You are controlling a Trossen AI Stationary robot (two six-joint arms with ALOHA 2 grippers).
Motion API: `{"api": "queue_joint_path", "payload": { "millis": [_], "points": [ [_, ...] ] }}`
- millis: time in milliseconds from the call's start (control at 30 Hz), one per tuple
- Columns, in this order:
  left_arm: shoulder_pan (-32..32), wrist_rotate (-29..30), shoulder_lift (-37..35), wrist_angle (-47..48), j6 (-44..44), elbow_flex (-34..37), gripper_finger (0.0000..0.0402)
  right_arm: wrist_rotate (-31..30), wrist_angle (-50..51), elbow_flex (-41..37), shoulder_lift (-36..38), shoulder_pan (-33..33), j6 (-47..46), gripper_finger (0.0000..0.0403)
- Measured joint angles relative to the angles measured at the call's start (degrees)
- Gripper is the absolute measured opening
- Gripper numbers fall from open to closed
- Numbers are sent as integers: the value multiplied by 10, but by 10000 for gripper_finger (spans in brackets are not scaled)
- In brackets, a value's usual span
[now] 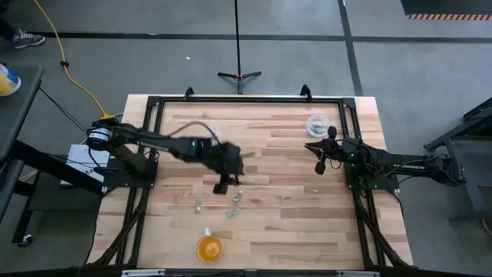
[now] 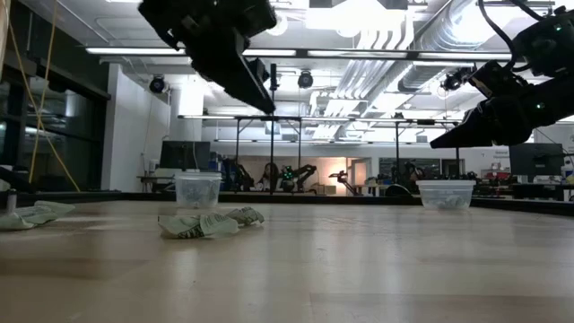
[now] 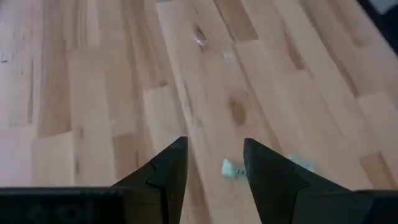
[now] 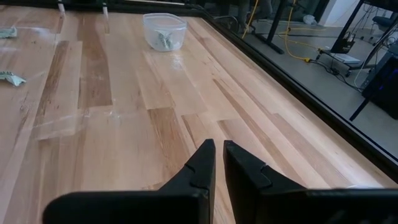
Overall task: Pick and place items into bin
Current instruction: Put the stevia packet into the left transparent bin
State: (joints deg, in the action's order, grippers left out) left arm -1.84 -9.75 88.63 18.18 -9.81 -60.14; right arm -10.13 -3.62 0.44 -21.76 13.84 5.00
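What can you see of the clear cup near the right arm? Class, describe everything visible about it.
The clear cup is a small, see-through, plastic-looking tub, wider at its rim. It stands upright on the wooden table near the far right corner, just beyond the right gripper, which does not touch it. A few pale-green pieces lie inside it. Nothing else touches it.

- Pale butcher-block wooden table top [image 1: 284, 165]: jointed planks, smooth, with a soft satin sheen.
- Small clear plastic cup [image 4: 164, 31]: glossy, see-through walls.
- Tiny pale-green crinkled wrapped pieces [image 2: 204, 222]: creased, foil-like wrapping.
- Dark left gripper [image 3: 214, 171]: matt, plastic-looking fingers.
- Round orange cup [image 1: 208, 248]: shiny.
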Motion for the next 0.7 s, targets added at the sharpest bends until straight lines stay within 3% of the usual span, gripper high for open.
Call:
{"api": "queue_joint_path", "payload": {
  "millis": [133,200,700],
  "points": [
    [-61,110,27,-12,81,0,189,4,3,0,0,0,0,28],
    [-80,134,41,-14,111,0,195,8,4,0,0,0,0,27],
    [-99,117,149,-16,303,0,322,22,8,0,0,0,0,26]
  ]
}}
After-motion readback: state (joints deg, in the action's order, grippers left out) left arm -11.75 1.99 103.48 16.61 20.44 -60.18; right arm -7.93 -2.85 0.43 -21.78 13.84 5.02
